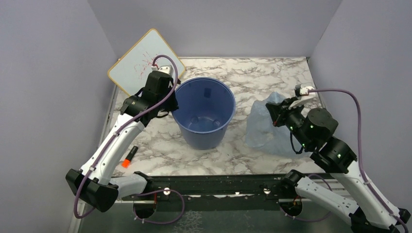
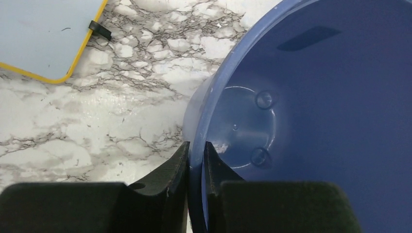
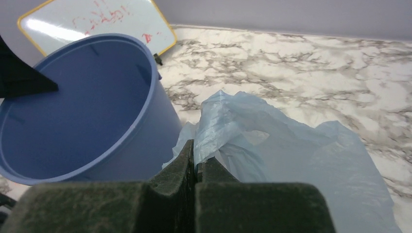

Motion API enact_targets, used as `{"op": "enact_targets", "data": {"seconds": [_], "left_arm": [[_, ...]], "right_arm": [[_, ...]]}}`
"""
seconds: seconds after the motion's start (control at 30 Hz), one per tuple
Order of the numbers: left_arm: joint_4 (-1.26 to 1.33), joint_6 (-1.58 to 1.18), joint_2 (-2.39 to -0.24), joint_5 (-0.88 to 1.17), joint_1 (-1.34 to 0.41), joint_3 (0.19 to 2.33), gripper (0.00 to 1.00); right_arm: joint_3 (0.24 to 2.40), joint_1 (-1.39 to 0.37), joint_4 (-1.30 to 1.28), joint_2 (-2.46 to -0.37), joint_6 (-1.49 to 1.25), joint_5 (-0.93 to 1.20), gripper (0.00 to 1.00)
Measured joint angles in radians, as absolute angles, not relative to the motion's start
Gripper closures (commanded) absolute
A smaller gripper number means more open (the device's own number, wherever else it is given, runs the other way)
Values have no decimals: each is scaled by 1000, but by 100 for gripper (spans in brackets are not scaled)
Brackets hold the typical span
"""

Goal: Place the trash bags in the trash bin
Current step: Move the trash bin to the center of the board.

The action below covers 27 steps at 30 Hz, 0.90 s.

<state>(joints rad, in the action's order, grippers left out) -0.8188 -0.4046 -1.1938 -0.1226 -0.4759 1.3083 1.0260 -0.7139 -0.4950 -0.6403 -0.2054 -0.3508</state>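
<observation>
On my feed the white marble-pattern tabletop (image 1: 272,77) with grey veins carries a round blue plastic bucket (image 1: 204,138) mid-table and a crinkly translucent light-blue plastic bag (image 1: 260,128) slumped just right of it. There's a yellow-edged whiteboard (image 1: 141,60) with red scribbles back left and a small orange-and-black marker (image 1: 129,158) near the left edge.

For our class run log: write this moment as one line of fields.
left gripper: shut on trash bin rim | right gripper: shut on trash bag | trash bag: outside trash bin, to its right
</observation>
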Motion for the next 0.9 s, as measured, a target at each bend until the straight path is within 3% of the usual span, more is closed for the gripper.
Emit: {"op": "enact_targets", "data": {"seconds": [0.07,0.2,0.73,0.83,0.9], "left_arm": [[-823,-420,-1191,-126,-475,1308,83],[-825,-445,-1191,-141,-475,1308,100],[-652,-636,-1094,-201,-472,1150,100],[-624,-683,-1103,-215,-472,1137,85],[-609,-698,-1113,-222,-472,1137,84]], "right_arm": [[1026,-714,-485,-679,-210,-314,99],[1026,-714,-481,-735,-221,-239,99],[1026,-714,-404,-672,-266,-24,99],[1026,-714,-391,-672,-274,48,99],[1024,-714,-365,-665,-282,98,99]]}}
